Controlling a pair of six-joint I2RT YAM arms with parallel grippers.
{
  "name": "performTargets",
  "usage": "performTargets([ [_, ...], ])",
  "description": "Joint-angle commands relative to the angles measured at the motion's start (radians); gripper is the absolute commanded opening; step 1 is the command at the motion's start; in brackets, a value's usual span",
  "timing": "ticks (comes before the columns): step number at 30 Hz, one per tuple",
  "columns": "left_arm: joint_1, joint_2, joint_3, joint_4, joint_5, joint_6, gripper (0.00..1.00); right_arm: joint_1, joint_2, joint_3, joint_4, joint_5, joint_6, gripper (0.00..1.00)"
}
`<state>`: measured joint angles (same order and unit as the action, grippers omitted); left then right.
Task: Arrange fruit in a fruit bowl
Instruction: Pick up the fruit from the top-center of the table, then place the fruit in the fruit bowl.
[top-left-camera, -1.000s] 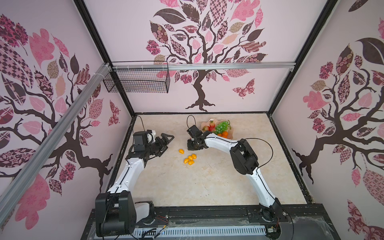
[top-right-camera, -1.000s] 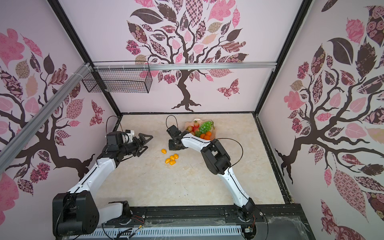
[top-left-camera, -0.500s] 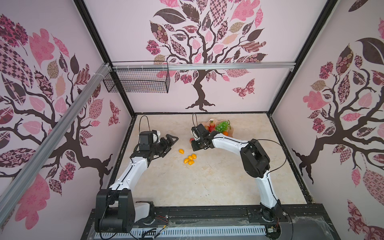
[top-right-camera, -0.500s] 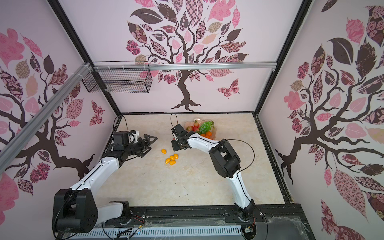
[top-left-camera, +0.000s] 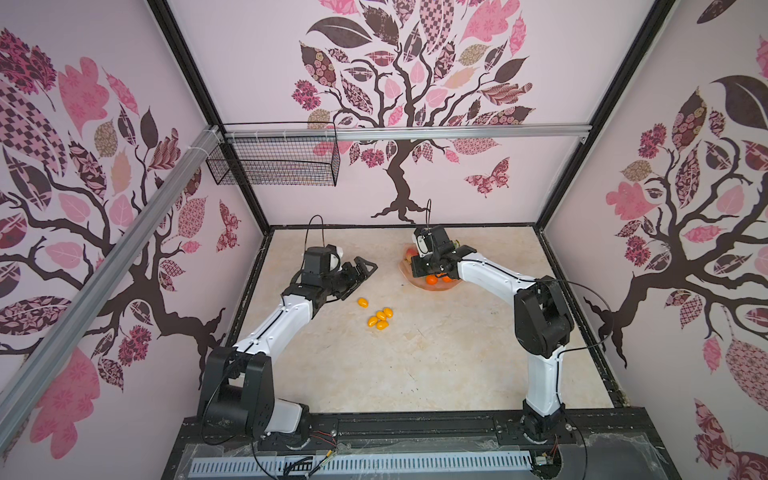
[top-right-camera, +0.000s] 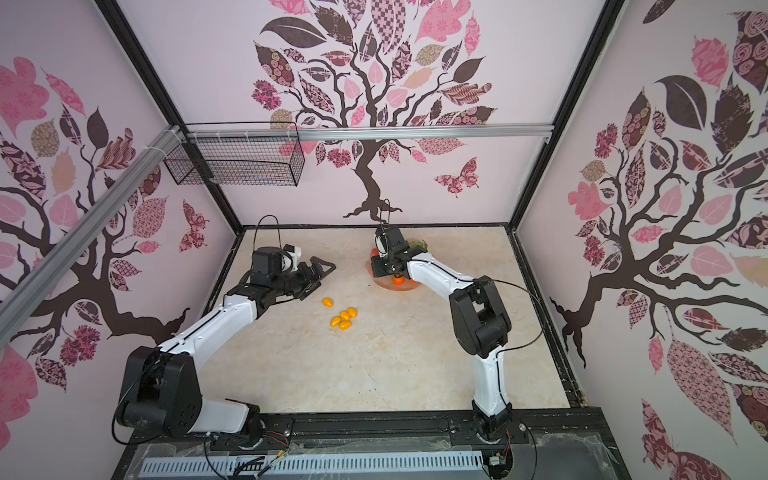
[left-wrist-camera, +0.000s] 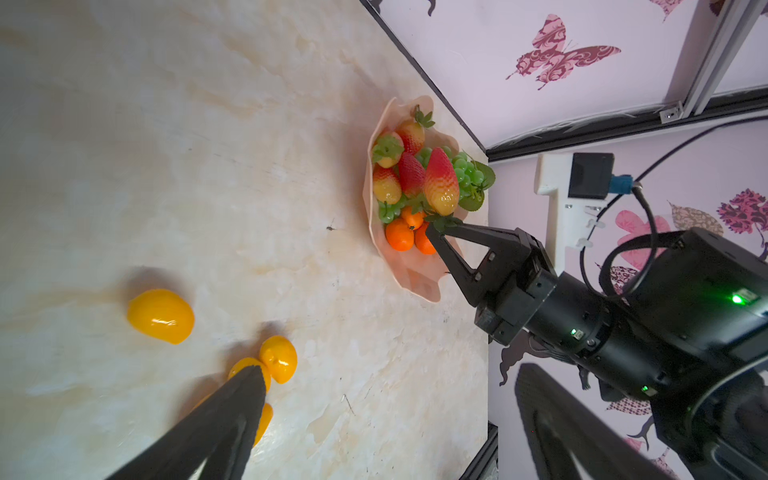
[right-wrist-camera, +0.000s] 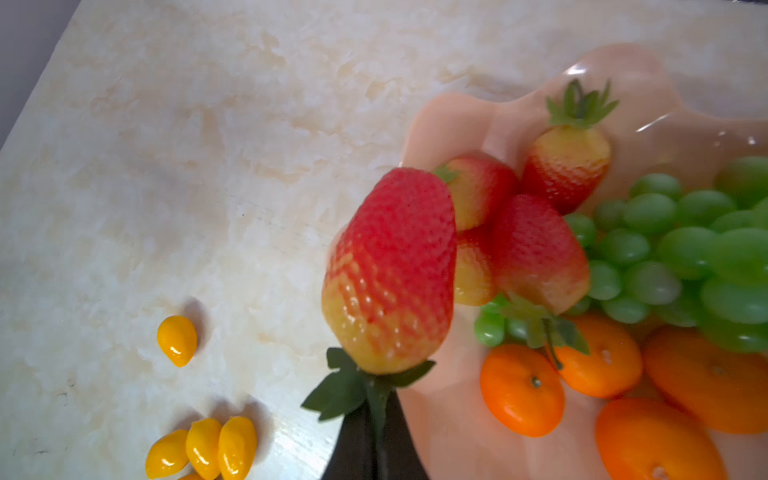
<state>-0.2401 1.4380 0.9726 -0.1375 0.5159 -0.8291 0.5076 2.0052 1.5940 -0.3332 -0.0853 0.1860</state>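
Right gripper (left-wrist-camera: 436, 227), pinching a strawberry (right-wrist-camera: 390, 270) by its leafy cap, has swung over the bowl (right-wrist-camera: 457, 120) at the far side — release comes next. Left gripper (top-left-camera: 365, 279), fingers apart, has neared the loose tomatoes (top-left-camera: 380, 318).

A red strawberry (right-wrist-camera: 390, 270) with a yellowish shoulder sticks out from the right gripper (right-wrist-camera: 376, 409), pinched by its green cap, over the peach fruit bowl (right-wrist-camera: 457, 124) holding strawberries (right-wrist-camera: 536, 253), green grapes (right-wrist-camera: 685, 257) and tangerines (right-wrist-camera: 521, 390). Five yellow tomatoes (top-left-camera: 380, 318) lie on the worktop (right-wrist-camera: 208, 166) near the left gripper (top-left-camera: 368, 277)
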Motion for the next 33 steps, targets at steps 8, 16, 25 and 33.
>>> performTargets([
  [8, -0.119, 0.108, 0.160, 0.035, -0.122, 0.048, 0.98, -0.078, 0.063, 0.157, -0.075, 0.063, 0.028, 0.00],
  [16, -0.145, 0.149, 0.191, 0.033, -0.133, 0.044, 0.98, -0.102, 0.203, 0.330, -0.170, 0.100, 0.064, 0.00],
  [25, -0.158, 0.184, 0.213, 0.013, -0.115, 0.048, 0.98, -0.110, 0.290, 0.412, -0.238, 0.172, 0.109, 0.00],
  [33, -0.165, 0.191, 0.216, 0.004, -0.111, 0.047, 0.98, -0.115, 0.316, 0.419, -0.271, 0.172, 0.137, 0.03],
])
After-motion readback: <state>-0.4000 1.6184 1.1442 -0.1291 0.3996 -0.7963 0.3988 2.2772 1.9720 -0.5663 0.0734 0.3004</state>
